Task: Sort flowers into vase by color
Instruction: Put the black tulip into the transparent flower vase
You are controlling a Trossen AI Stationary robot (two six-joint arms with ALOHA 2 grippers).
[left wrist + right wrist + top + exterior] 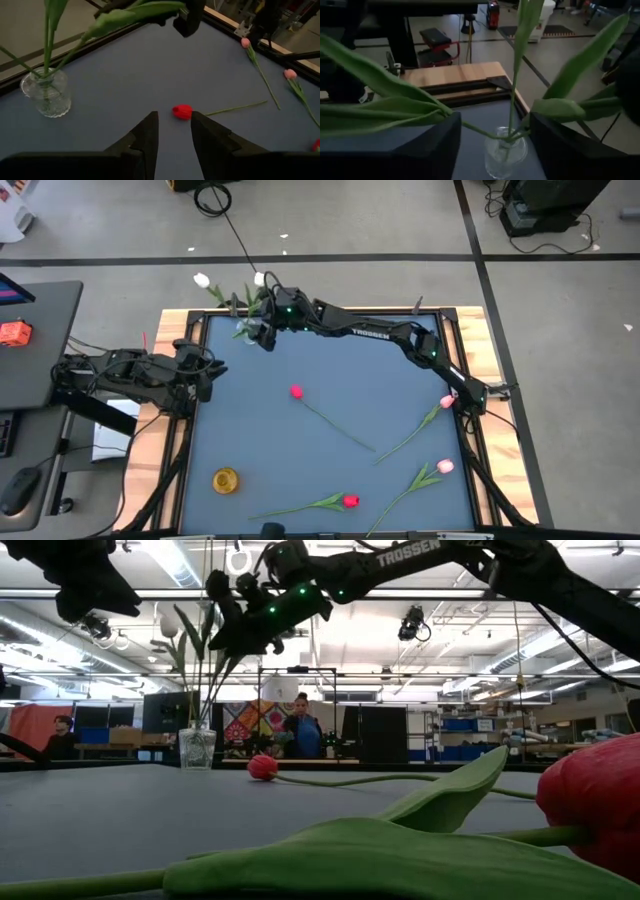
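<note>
Taking the glass vase (247,330) in the table's far left corner as landmark: nearest the viewer, well short of it, lie two red tulips (350,501) and two pink tulips (445,466) — loose on the blue mat (300,450). The left gripper (205,375) waits beside the vase, fingers (145,137) slightly apart, holding nothing. The right gripper (263,335) hangs just over the vase, fingers spread wide around leafy stems — two white tulips (202,280) stand in it.
</note>
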